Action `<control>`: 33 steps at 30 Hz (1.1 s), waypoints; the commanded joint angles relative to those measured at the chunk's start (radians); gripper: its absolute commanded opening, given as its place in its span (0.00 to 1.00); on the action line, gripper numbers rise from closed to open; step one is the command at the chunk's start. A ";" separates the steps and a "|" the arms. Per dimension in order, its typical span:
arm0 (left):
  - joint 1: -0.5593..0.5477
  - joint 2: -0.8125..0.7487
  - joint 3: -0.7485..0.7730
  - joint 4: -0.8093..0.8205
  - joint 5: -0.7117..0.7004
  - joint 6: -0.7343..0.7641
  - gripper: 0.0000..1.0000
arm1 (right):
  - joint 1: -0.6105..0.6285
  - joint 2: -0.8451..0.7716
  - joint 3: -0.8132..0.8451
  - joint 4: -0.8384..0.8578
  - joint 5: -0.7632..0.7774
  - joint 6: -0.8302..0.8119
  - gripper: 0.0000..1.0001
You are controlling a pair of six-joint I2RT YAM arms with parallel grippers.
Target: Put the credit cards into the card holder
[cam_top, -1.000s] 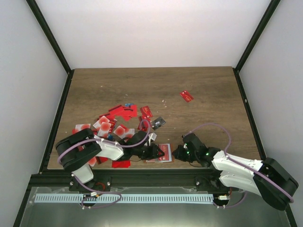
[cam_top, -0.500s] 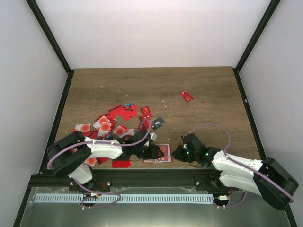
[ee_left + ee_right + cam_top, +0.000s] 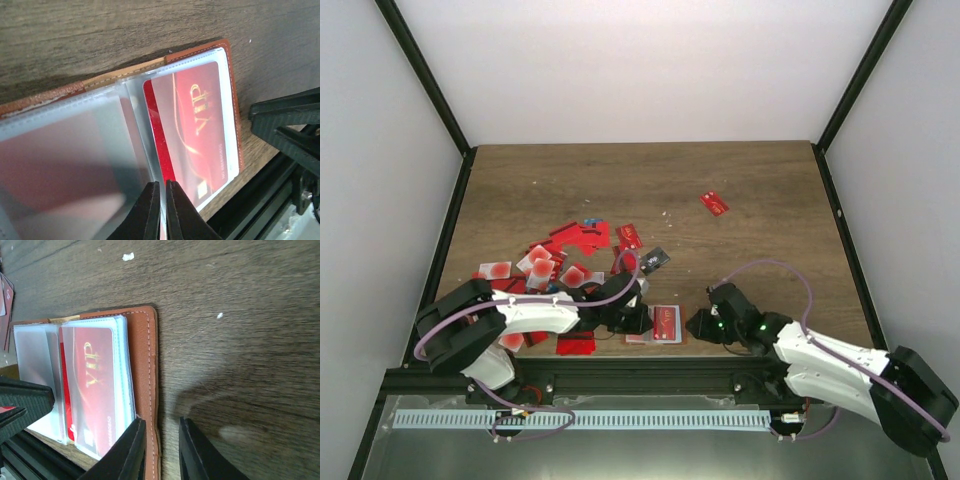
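1. Left end effector (image 3: 160,210) is closed on nothing, its tips at the exposed edge of the red card in the holder (image 3: 200,50).
2. Right end effector (image 3: 162,450) is slightly parted, fingers astride the holder's leather edge and not visibly clamping it.
3. Red VIP card (image 3: 200,130) sits in a pocket just ahead of the left fingertips.
4. Loose credit cards (image 3: 555,262) lie heaped on the worktop (image 3: 240,340), beyond and left of the left end effector.
5. Step, likely: one card is being worked into the holder.
6. Next move calls for pushing the red card fully into its pocket while the right end effector steadies the holder.
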 commanded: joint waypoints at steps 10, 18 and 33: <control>-0.019 0.065 0.070 -0.025 -0.020 0.049 0.04 | 0.010 -0.092 0.085 -0.077 -0.061 -0.078 0.27; -0.023 0.116 0.074 -0.011 -0.015 0.054 0.04 | 0.010 -0.031 0.072 0.031 -0.148 -0.082 0.27; -0.028 0.151 0.061 0.012 -0.007 0.049 0.04 | 0.009 0.026 0.057 0.053 -0.119 -0.063 0.36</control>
